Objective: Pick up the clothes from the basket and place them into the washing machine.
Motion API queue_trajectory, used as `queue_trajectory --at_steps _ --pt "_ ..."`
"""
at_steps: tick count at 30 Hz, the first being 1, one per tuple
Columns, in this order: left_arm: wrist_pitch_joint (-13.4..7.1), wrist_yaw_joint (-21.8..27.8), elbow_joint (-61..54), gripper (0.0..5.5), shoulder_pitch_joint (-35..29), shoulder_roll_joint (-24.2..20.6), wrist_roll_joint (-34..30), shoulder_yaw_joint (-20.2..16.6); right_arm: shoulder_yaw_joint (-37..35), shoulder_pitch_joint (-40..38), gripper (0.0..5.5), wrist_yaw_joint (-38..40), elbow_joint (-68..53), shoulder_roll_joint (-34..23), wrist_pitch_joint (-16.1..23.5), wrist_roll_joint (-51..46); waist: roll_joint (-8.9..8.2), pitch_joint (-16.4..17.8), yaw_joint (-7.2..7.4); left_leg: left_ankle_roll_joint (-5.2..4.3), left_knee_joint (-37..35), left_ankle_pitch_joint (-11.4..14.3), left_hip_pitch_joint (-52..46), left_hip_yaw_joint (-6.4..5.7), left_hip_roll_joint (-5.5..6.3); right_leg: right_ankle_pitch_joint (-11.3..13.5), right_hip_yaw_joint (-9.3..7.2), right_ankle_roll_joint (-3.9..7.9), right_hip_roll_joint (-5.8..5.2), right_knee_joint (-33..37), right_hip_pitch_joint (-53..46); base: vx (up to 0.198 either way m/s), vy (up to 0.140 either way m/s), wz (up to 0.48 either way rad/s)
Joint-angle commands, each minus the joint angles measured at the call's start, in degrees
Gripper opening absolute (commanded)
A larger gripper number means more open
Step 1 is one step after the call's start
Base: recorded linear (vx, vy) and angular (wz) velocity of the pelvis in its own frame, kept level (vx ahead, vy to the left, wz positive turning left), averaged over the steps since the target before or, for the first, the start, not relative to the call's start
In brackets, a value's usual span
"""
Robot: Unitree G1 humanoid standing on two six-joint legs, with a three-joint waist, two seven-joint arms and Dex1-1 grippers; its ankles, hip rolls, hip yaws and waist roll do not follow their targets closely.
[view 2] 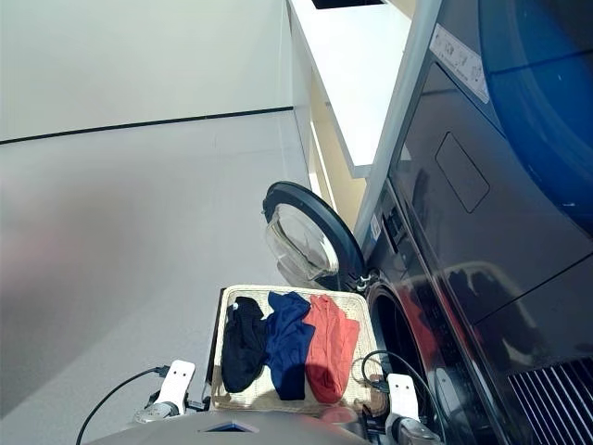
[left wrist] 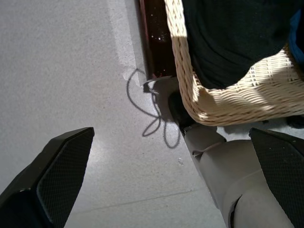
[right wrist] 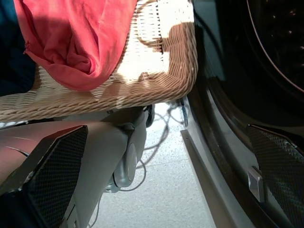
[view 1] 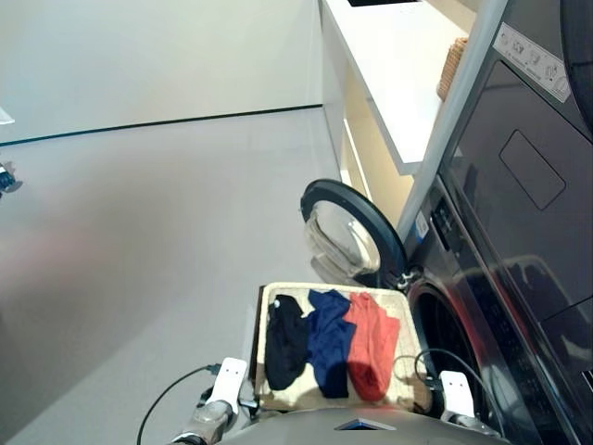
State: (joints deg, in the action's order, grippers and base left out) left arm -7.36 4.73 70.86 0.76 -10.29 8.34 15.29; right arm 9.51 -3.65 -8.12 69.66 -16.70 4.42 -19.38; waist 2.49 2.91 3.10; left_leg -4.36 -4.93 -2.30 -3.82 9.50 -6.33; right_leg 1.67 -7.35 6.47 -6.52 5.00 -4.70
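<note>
I'm seeing the large dark grey glossy washing machine (view 1: 500, 306) standing on my right, its round glass porthole door (view 1: 347, 232) hanging open. Just beside it the pale cream wicker basket (view 1: 278, 394) is holding black (view 1: 285, 341), navy (view 1: 329, 345) and red-orange (view 1: 372, 343) garments (side by side). Left gripper (left wrist: 166, 183) and right gripper (right wrist: 161, 178) are both hanging spread, empty, below the basket's near corners.

Both claws (left wrist: 161, 180) (right wrist: 166, 175) gape (arms low).

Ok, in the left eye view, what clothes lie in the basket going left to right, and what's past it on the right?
black garment → navy blue garment → red-orange garment → drum mouth of the washing machine
</note>
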Motion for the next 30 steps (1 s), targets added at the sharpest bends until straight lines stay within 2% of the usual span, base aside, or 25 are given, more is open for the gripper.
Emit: queue_trajectory --at_steps 1,4,5,8,12,14,18,19,20,21,22,23,24,25,30 --pt "-2.5 -1.9 0.4 5.5 -3.4 -1.2 0.6 -1.5 1.8 3.1 5.5 1.7 -3.2 2.3 3.7 1.3 -3.87 2.3 0.08 0.23 -0.1 2.9 -2.5 -0.08 3.06 3.2 -0.87 3.92 -2.86 0.0 -0.2 0.0 0.0 0.0" --pt "-4.0 -3.3 -5.7 5.5 -3.0 -1.4 1.2 -0.8 3.0 1.8 5.5 4.2 -9.7 1.5 5.0 4.6 -3.66 3.1 0.34 0.24 -0.1 2.7 -2.3 -0.15 3.03 3.2 -0.81 3.96 -2.9 0.0 0.1 -0.017 0.001 0.002" --pt "-4.4 -3.6 -8.1 5.5 -2.8 -1.2 4.8 -1.2 3.3 1.1 5.5 5.0 -13.2 0.7 5.8 5.1 -3.51 4.0 0.52 0.27 -0.1 2.5 -2.0 -0.2 3.03 3.5 -0.69 3.98 -2.95 0.0 0.5 0.0 0.0 0.0" --pt "-5.2 -4.5 -13.5 5.5 -3.4 -1.1 6.5 0.3 3.8 1.4 5.5 6.5 -17.4 0.0 6.4 5.8 -3.28 5.6 0.9 0.38 -0.1 2.1 -1.2 -0.29 2.87 3.6 -0.39 3.95 -2.88 -0.3 1.4 -0.066 0.0 0.001" --pt "-4.9 -6.2 -17.2 5.5 -5.3 -0.7 7.9 2.3 4.7 2.7 5.5 8.2 -20.3 -0.4 6.8 5.8 -3.17 7.3 1.23 0.55 -0.1 1.1 -0.5 -0.18 2.6 3.5 0.48 3.6 -2.6 -1.1 2.8 -0.051 -0.008 0.005" --pt "-5.1 -6.7 -20.6 5.5 -6.9 -0.8 7.8 4.0 5.1 3.8 5.5 9.1 -22.2 -0.6 7.4 5.0 -3.62 8.5 1.27 0.41 3.8 1.7 2.2 -0.06 2.32 3.4 1.0 3.25 -2.83 -2.0 3.8 -0.085 -0.043 -0.004" --pt "-5.4 -9.5 -23.1 5.5 -11.2 0.2 12.4 5.7 7.2 6.4 5.5 10.9 -28.6 -0.7 8.3 4.0 -4.24 10.1 1.66 0.26 8.7 2.8 7.3 -0.42 2.0 3.2 2.08 2.65 -2.71 -4.8 7.9 -0.111 -0.043 0.001" --pt "-4.9 -11.2 -25.4 5.5 -13.1 0.5 15.9 6.4 7.9 7.3 5.5 13.5 -34.9 -1.9 8.7 6.1 -4.19 11.2 2.17 0.38 10.2 2.9 9.4 -0.69 1.3 2.3 2.96 2.3 -2.0 -8.6 11.6 -0.152 -0.023 -0.107" --pt "-4.9 -11.6 -26.9 5.5 -14.1 0.4 16.6 7.0 8.1 7.6 5.5 14.1 -36.7 -2.4 8.9 6.6 -4.17 11.6 2.39 0.43 11.1 3.1 10.7 -1.16 1.02 1.7 3.26 2.14 -1.52 -10.4 13.5 -0.124 -0.012 -0.154" --pt "-4.9 -11.6 -26.9 5.5 -14.1 0.4 16.7 7.0 8.1 7.6 5.5 14.1 -36.8 -2.4 8.9 6.6 -4.15 11.5 2.41 0.43 11.3 3.1 11.0 -1.19 1.0 1.6 3.25 2.13 -1.52 -10.5 13.7 -0.085 -0.015 -0.139" --pt "-5.2 -12.1 -28.8 5.5 -15.0 0.1 17.5 7.6 8.2 8.1 5.5 14.5 -38.2 -2.7 9.1 6.7 -4.12 12.0 2.57 0.5 12.2 3.3 12.3 -1.63 0.6 1.0 3.56 2.06 -0.98 -12.7 15.7 -0.116 -0.024 -0.095" --pt "-5.2 -13.0 -30.8 5.5 -17.2 -0.5 17.2 9.0 8.6 9.1 5.5 15.5 -42.1 -3.1 9.7 5.8 -4.01 13.1 2.85 0.52 14.5 4.0 15.1 -2.59 0.18 -0.2 4.2 2.1 -0.36 -16.5 19.1 -0.116 -0.024 -0.041" --pt "-5.2 -13.0 -30.8 5.5 -17.2 -0.5 17.2 9.0 8.6 9.1 5.5 15.5 -42.1 -3.1 9.7 5.8 -3.99 13.0 2.88 0.52 14.7 4.1 15.4 -2.64 0.18 -0.3 4.18 2.1 -0.37 -16.7 19.3 -0.101 -0.042 0.026" --pt "-5.2 -13.8 -32.7 5.5 -18.2 -0.8 16.4 9.8 8.7 9.3 5.5 15.7 -45.0 -3.3 10.3 4.8 -4.05 13.7 3.01 0.44 16.9 4.9 17.5 -3.47 0.04 -1.0 4.46 2.14 -0.17 -19.0 21.1 -0.032 -0.05 0.069" --pt "-6.1 -16.0 -36.2 5.5 -20.6 -0.6 16.9 10.9 8.9 10.7 5.5 17.3 -51.2 -3.9 11.7 4.0 -4.03 15.7 3.44 0.4 21.3 6.1 22.5 -4.36 0.17 -2.0 4.78 1.81 0.2 -23.0 25.8 -0.054 -0.042 0.152"
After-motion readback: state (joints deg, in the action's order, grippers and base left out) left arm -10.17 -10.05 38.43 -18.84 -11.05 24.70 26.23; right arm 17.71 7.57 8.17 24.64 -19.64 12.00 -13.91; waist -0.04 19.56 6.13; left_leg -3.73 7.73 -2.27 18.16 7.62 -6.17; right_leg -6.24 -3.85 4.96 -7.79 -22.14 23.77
